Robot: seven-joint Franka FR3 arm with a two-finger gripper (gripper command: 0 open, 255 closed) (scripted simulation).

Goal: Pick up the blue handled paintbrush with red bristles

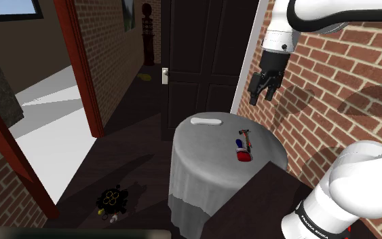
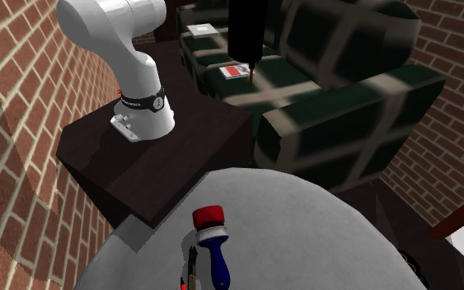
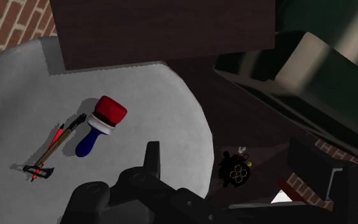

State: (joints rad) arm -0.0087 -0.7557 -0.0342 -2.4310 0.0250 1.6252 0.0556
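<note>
While the paintbrush [image 3: 100, 124], blue handle and red bristles, lies flat on the round grey table [image 1: 196, 163] just beside a slim hand tool [image 3: 49, 151], the gripper [image 1: 261, 99] hangs well above it, fingers spread and holding nothing. Recommended: descend over the handle, jaws across its width, clear of the tool.

Shoulder view: sits beside and a little behind the stand [image 1: 264, 197], looks down over the round table [image 1: 203, 156] toward a dark door [image 1: 196, 54], at middling range. Second exterior view: hangs close over the table's far side, faces back at the arm [image 2: 143, 99] and a sofa [image 2: 337, 66]. Wrist view: looks down from well above the table. Shared by all three: table, paintbrush [image 1: 242, 151], stand's edge.
</note>
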